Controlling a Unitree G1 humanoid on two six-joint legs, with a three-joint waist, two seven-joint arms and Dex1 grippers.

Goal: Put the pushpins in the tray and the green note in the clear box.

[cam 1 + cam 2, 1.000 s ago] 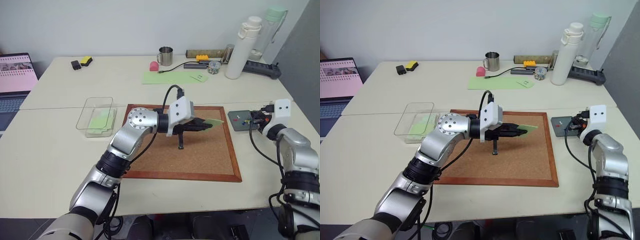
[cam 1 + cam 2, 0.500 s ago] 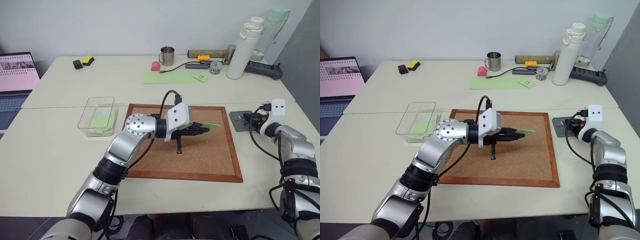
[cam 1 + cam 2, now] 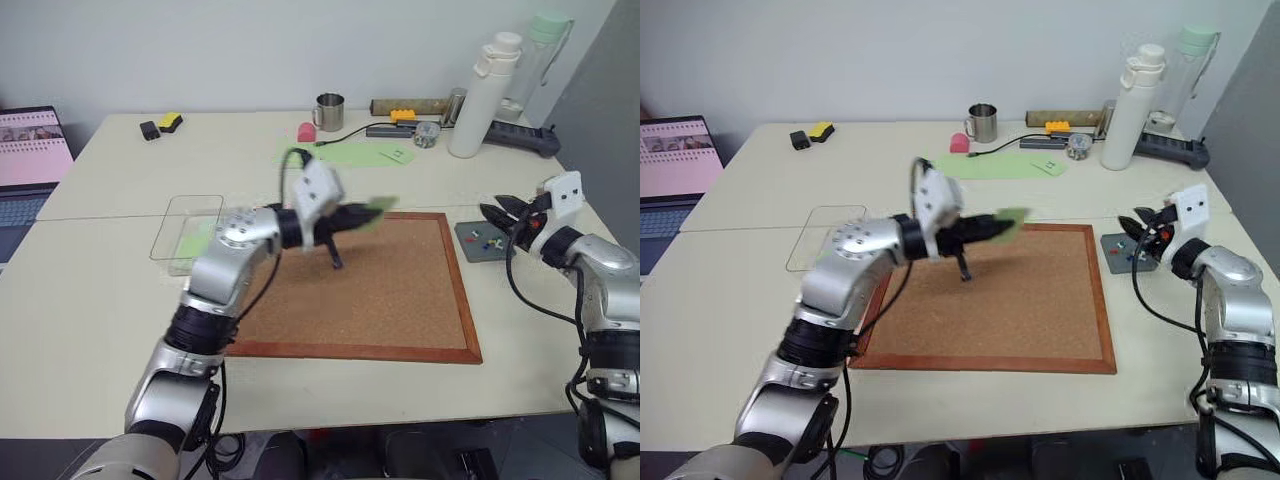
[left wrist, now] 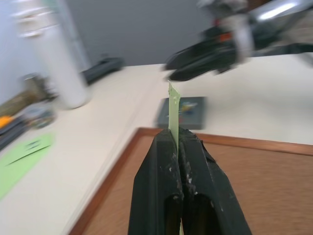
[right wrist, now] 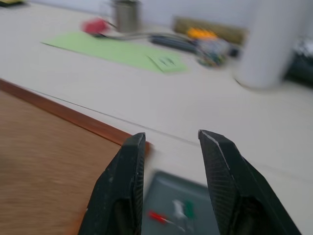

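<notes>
Several pushpins lie in the tray, so that part looks done. Right hand hangs wide and empty above it. Left hand pinches the green note over the cork board; the clear box waits.

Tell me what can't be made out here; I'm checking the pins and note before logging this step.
- Green note: motion-blurred in both eye views; edge-on in the left gripper in the left wrist view, so its handwritten mark is unreadable.
- Pushpins in the tray: blurred in the right wrist view, tiny specks in the eye views; their count is uncertain.
- Clear box: partly behind the left arm; its contents are unclear.
</notes>
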